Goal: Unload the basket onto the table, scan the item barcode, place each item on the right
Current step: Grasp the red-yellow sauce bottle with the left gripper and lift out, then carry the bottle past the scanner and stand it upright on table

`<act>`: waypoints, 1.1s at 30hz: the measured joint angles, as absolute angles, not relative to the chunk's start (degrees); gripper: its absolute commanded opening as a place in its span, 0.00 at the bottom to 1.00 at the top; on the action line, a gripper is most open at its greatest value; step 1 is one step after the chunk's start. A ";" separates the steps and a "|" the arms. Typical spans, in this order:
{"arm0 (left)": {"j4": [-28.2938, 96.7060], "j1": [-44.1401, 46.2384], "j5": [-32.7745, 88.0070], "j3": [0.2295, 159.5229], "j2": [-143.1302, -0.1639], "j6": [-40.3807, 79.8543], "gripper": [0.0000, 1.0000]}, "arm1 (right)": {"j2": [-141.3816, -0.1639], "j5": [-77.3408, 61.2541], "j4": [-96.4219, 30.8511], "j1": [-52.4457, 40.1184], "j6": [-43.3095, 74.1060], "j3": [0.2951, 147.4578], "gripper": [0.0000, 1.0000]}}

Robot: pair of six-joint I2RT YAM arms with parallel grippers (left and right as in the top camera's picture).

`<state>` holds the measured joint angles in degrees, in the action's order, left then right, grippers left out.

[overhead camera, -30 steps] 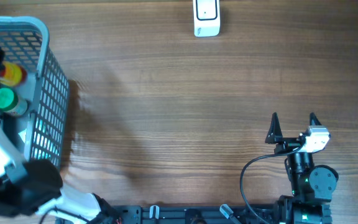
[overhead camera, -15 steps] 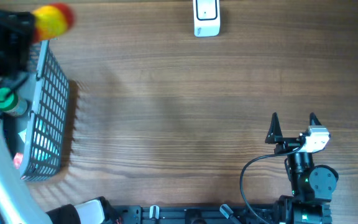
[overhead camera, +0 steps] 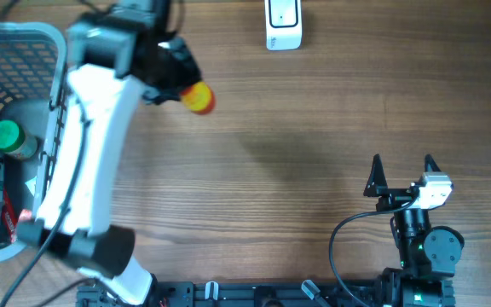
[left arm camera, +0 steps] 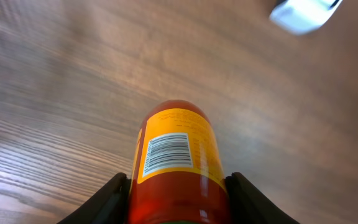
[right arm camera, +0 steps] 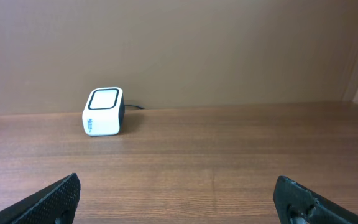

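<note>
In the overhead view, the bottle [overhead camera: 198, 98] is being held off the surface [overhead camera: 297, 145] by the left gripper [overhead camera: 174, 78], which is clenched on its body. It is being presented to the right of the basket [overhead camera: 54, 51], short of the scanner [overhead camera: 283, 24] and to its left, the 2 well apart. A green-capped container [overhead camera: 7, 135] is being left in the basket. The right gripper [overhead camera: 401, 165] is being held spread wide near its own base, far from both bottle and scanner, apparently so that the path is not being blocked.

In the left wrist view, the bottle is being gripped lengthwise between the 2 fingers [left arm camera: 112, 194], 1 pressed on each side of the body, so the label is being left uncovered. The barcode [left arm camera: 166, 152] is being shown squarely to this camera, facing away from the surface. The scanner [left arm camera: 302, 12] is being seen only as a blur at the top right. Judging by this, the code is being pointed the wrong way for a reading, and a turn toward the window is likely being called for.

In the right wrist view, the scanner [right arm camera: 103, 111] is being shown upright at the far side of the surface, its window tilted upward. Nothing is being grasped by the right gripper [right arm camera: 176, 180]
</note>
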<state>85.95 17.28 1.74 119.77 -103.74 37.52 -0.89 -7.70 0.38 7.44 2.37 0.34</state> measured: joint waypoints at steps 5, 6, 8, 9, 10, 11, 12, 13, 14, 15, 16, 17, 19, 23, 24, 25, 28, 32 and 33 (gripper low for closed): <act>84.84 23.46 0.16 119.77 -112.81 37.10 0.39 | -0.89 -7.70 0.40 7.44 2.37 0.34 1.00; 84.20 24.38 -0.05 119.77 -114.43 37.10 0.40 | -0.89 -7.70 0.40 7.44 2.37 0.34 1.00; 82.02 26.44 -0.23 119.74 -117.45 37.10 0.40 | -0.89 -7.70 0.38 7.44 2.37 0.34 1.00; 80.84 27.35 -0.32 119.74 -118.83 37.10 0.40 | -0.89 -7.70 0.38 7.44 2.37 0.34 1.00; 80.05 28.29 -0.40 119.74 -120.18 37.10 0.40 | -0.89 -7.70 0.40 7.44 2.37 0.34 1.00; 79.68 29.19 -0.43 119.74 -121.30 37.10 0.40 | -0.89 -7.70 0.40 7.44 2.37 0.34 1.00; 79.40 29.91 -0.40 119.74 -122.19 37.10 0.40 | -0.89 -7.70 0.40 7.44 2.37 0.34 1.00; 79.13 30.48 -0.43 119.74 -122.80 37.10 0.41 | -0.89 -7.70 0.40 7.44 2.37 0.34 1.00; 78.76 31.31 -0.58 119.74 -123.55 37.10 0.41 | -0.89 -7.70 0.40 7.44 2.37 0.34 1.00; 78.39 32.10 -0.78 119.74 -124.16 37.10 0.40 | -0.89 -7.70 0.38 7.44 2.37 0.34 1.00; 78.32 32.27 -0.82 119.74 -124.31 37.10 0.40 | -0.89 -7.70 0.40 7.44 2.37 0.34 1.00; 78.24 33.32 -1.06 119.74 -125.14 37.10 0.40 | -0.89 -7.70 0.40 7.44 2.37 0.34 1.00; 78.04 34.59 -1.06 119.70 -125.93 37.10 0.40 | -0.89 -7.70 0.38 7.44 2.37 0.34 1.00; 74.56 36.32 -1.50 117.93 -126.02 37.10 0.41 | -0.89 -7.70 0.38 7.44 2.37 0.34 1.00; 73.67 36.77 -1.78 116.90 -126.02 37.10 0.42 | -0.89 -7.70 0.40 7.44 2.37 0.34 1.00; 73.45 36.99 -2.20 116.71 -125.99 37.10 0.43 | -0.91 -7.70 0.40 7.44 2.37 0.34 1.00; 72.86 37.78 -3.18 116.27 -125.82 37.17 0.52 | -0.89 -7.70 0.40 7.44 2.37 0.34 1.00; 72.69 37.93 -3.14 115.87 -125.80 37.15 0.73 | -0.89 -7.70 0.40 7.44 2.37 0.34 1.00; 72.62 37.95 -3.16 115.85 -125.80 37.19 0.85 | -0.89 -7.70 0.40 7.44 2.37 0.34 1.00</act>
<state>72.62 37.95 -3.16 115.85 -125.80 37.19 -0.89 -7.70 0.40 7.44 2.37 0.34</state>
